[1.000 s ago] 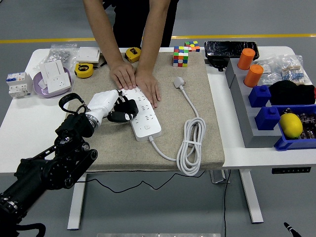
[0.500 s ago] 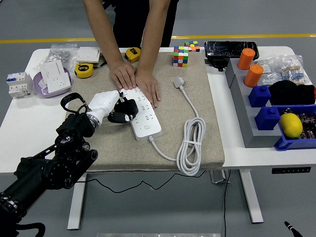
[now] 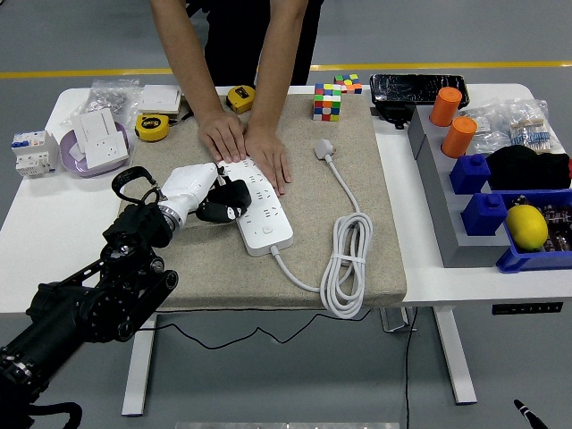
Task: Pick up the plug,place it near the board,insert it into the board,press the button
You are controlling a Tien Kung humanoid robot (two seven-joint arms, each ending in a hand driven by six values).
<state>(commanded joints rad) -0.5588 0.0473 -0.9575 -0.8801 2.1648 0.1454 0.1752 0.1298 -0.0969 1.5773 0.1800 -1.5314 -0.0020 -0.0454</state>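
The white bench carries a large beige mat over its middle. At the far side stands a person, leaning in with both forearms; the person's two hands lie flat, side by side, pressing on the far end of the power strip. At the right end of the bench sits a grey tray holding blue bins, two orange cylinders, a black item and a yellow ball.

The robot's left arm rises from the lower left corner and reaches onto the mat. Its white left hand is at the left side of the strip, fingers curled around the black plug, which sits against the strip's left edge at about mid-length; whether its pins have entered a socket cannot be told.

The white power strip lies slanted on the mat, and its white cable is coiled to the right, ending in a white plug head lying loose on the mat.

Smaller things line the far edge: a black box, a colourful puzzle cube, two yellow tape measures, and at far left a purple dish holding a white socket.
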